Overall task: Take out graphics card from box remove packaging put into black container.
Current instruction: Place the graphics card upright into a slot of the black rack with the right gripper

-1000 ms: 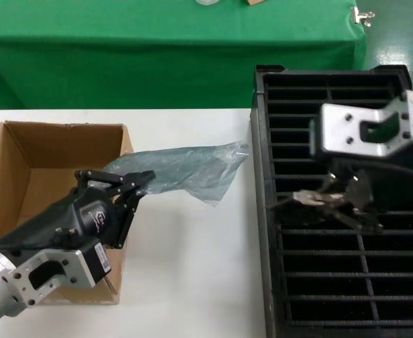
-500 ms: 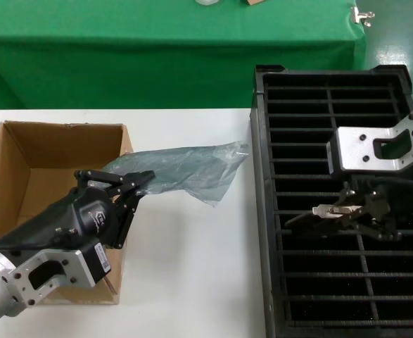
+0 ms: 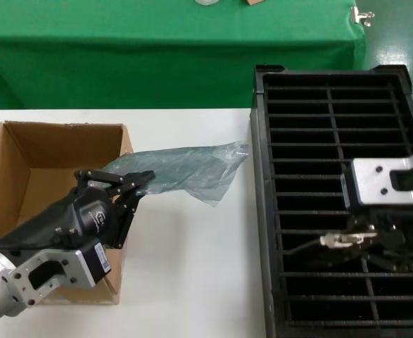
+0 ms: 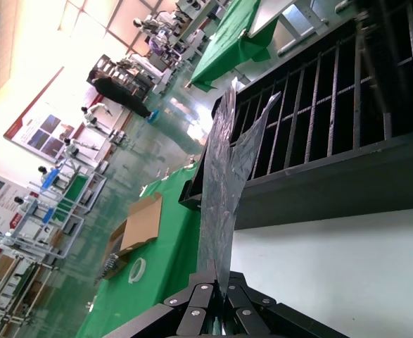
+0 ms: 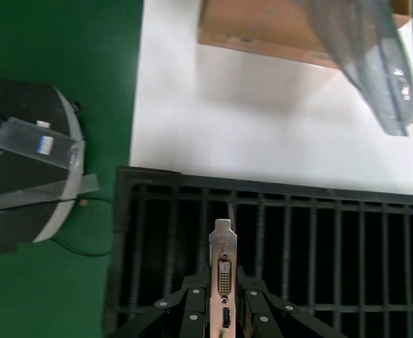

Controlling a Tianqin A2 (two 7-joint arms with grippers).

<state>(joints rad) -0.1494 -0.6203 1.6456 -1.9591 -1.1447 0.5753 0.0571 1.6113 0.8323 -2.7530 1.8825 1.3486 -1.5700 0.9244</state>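
The graphics card [image 3: 336, 240], with its silver bracket [image 5: 224, 271] pointing away from the wrist, hangs in my right gripper [image 3: 357, 243], which is shut on it just above the slots in the near half of the black container [image 3: 259, 211]. In the right wrist view the fingers [image 5: 192, 310] clamp both sides of the bracket. My left gripper [image 3: 143, 180] is shut on one end of the packaging [image 3: 185, 169], an empty crinkled bag that stretches from the right wall of the box [image 3: 23, 151] across the white table. The box's inside is partly hidden by the left arm.
A green-covered table [image 3: 157, 56] runs along the back, with a metal clip [image 3: 363, 15] at its right end. White tabletop [image 3: 192, 274] lies between box and container. In the right wrist view a dark round base [image 5: 23, 162] stands on the green floor beside the crate.
My right gripper has carried the graphics card toward the near end of the black container and lower, closer to the slots. The left gripper and the packaging have stayed put.
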